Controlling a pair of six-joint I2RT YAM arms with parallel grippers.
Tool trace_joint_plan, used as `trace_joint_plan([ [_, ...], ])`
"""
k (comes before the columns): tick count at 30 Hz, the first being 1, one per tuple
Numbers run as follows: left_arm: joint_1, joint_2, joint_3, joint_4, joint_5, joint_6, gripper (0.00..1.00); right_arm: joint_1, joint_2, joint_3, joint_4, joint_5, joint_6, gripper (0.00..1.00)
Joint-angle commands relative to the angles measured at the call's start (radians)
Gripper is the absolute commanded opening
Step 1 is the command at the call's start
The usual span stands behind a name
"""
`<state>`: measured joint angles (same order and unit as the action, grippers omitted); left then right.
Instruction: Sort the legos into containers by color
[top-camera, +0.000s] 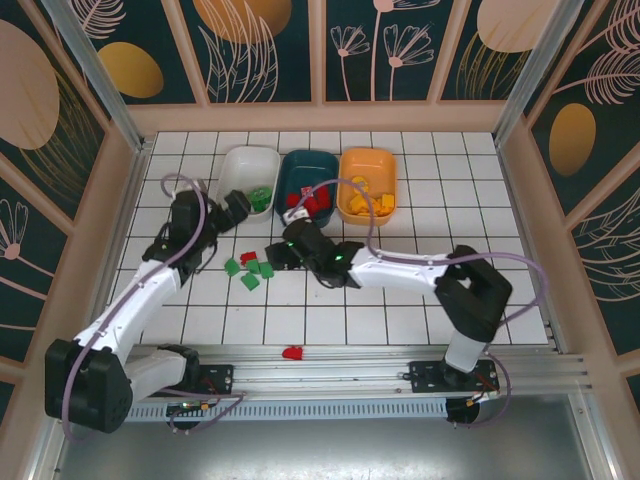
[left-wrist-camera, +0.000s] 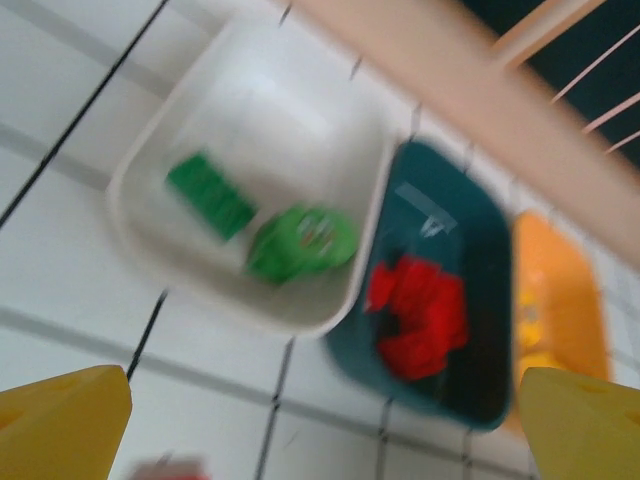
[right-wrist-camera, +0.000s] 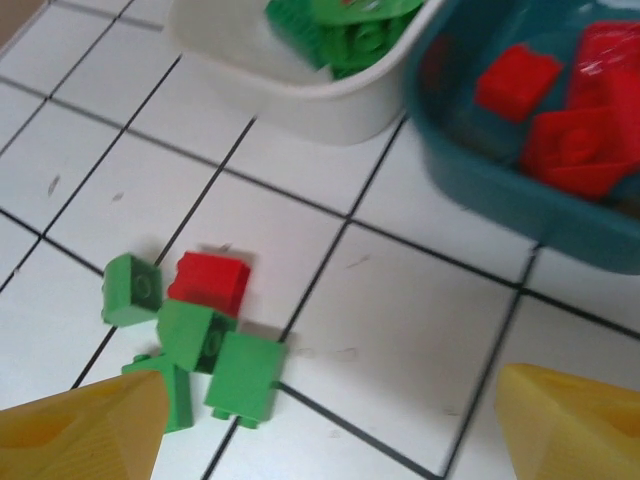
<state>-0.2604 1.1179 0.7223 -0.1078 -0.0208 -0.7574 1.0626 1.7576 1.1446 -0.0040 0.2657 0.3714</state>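
My left gripper (top-camera: 241, 207) hangs open and empty by the near edge of the white container (top-camera: 240, 162). In the left wrist view its yellow fingers (left-wrist-camera: 62, 424) frame bare floor, with green legos (left-wrist-camera: 298, 241) in the white container (left-wrist-camera: 150, 130) and red legos (left-wrist-camera: 420, 316) in the teal container (left-wrist-camera: 480, 240). The orange container (top-camera: 352, 185) holds yellow legos (top-camera: 381, 203). My right gripper (right-wrist-camera: 330, 432) stands open above the floor, just right of a loose cluster: a red lego (right-wrist-camera: 210, 283) and several green legos (right-wrist-camera: 245, 375), also seen from above (top-camera: 250, 282).
A single red lego (top-camera: 292, 352) lies near the front rail between the arm bases. Wooden walls (top-camera: 330, 118) close the tiled floor at the back and sides. The three containers stand side by side at the back.
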Motion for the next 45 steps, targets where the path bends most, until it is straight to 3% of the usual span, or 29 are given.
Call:
trace_joint_plan([
  [1, 0.003, -0.082, -0.116, 0.060, 0.035, -0.031, 0.99, 0.042, 0.074, 0.079, -0.061, 0.055, -0.015, 0.85],
  [13, 0.003, -0.219, -0.312, 0.051, 0.052, -0.071, 0.99, 0.031, 0.133, 0.094, -0.078, 0.050, -0.019, 0.85],
  [23, 0.002, -0.221, -0.327, 0.036, 0.053, -0.089, 0.99, 0.030, 0.246, 0.176, -0.096, -0.103, -0.028, 0.85],
  [45, 0.002, -0.271, -0.340, 0.015, 0.046, -0.117, 0.99, 0.057, 0.385, 0.320, -0.208, -0.037, -0.007, 0.78],
])
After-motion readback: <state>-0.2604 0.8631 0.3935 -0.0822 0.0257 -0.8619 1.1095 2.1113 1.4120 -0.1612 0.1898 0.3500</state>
